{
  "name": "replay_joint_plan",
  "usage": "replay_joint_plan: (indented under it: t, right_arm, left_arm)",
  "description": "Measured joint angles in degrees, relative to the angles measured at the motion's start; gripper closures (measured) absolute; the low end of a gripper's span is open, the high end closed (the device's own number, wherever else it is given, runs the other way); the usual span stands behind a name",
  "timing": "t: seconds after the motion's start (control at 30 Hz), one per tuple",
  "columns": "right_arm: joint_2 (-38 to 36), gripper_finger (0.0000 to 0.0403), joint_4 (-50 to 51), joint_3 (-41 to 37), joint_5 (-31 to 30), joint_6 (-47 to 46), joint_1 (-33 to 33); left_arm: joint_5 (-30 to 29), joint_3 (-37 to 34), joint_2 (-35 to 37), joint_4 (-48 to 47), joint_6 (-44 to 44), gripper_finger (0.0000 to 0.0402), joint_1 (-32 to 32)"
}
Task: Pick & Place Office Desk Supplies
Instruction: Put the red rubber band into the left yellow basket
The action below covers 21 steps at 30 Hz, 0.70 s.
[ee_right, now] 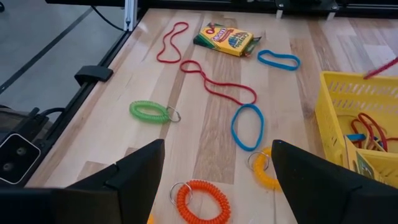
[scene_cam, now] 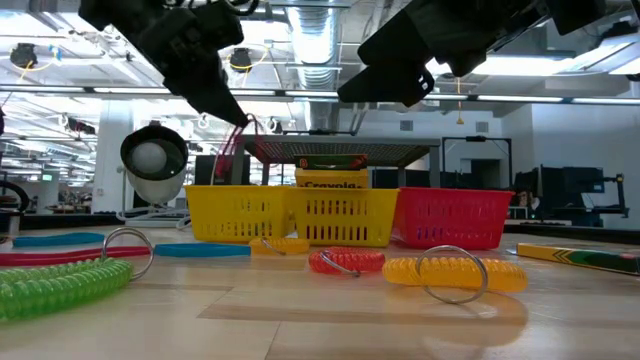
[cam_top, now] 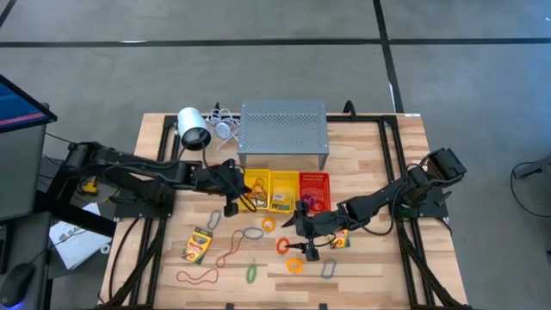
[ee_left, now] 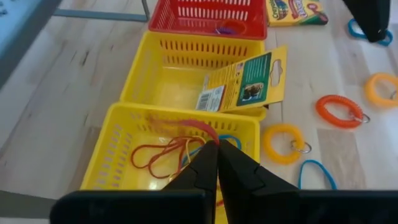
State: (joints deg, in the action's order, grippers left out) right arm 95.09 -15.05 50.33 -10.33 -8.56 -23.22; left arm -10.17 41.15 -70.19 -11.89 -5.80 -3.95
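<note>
Left wrist view shows the left pincer (ee_left: 216,163) closed tight over the left yellow basket (ee_left: 118,149), its fingertips pinching a red rubber band (ee_left: 198,128) that arcs up out of the tangle of bands lying in the basket (ee_left: 165,155); we judge it is dropping that band there. The risk we see is the band clinging to the fingers on release, or snagging the basket rim and springing back onto the surface (cam_top: 362,267). In the low view the same band (scene_cam: 238,140) hangs from the pincer (scene_cam: 235,118) above the baskets, so a drop from there could bounce out. The crayon box (ee_left: 244,84) leaning in the middle yellow basket (ee_left: 163,68) sits tilted over the rim, and a nudge from the arm could tip it out. The right pincer (ee_right: 217,180) stands wide open and empty above the surface, with an orange coil ring (ee_right: 199,202) just under it, a blue band (ee_right: 247,127) and a yellow coil ring (ee_right: 266,169) near. We think closing over the orange ring could catch its metal loop and flick it away, or sweep in the yellow ring beside it. The high view places this pincer (cam_top: 301,244) near the red basket (cam_top: 314,181), and the two arms work near each other, so a clash is possible.
</note>
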Motion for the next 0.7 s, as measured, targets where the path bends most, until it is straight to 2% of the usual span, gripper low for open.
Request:
replay_joint_plan:
  t: [0.4,0.63,0.7]
  right_arm:
    - [0.0,0.0112,0.0,0.0,0.0,0.0,0.0]
    - [0.0,0.0112,0.2,0.0,0.0,0.0,0.0]
    - [0.0,0.0112,0.3,0.0,0.0,0.0,-0.1]
  left_arm:
    - [0.0,0.0,-6.2,2.5,0.0,0.0398,0.4]
    - [0.1,0.0,-11.1,3.5,-0.4,0.0398,3.0]
    - [1.8,0.0,-12.1,3.9,-0.4,0.0398,3.9]
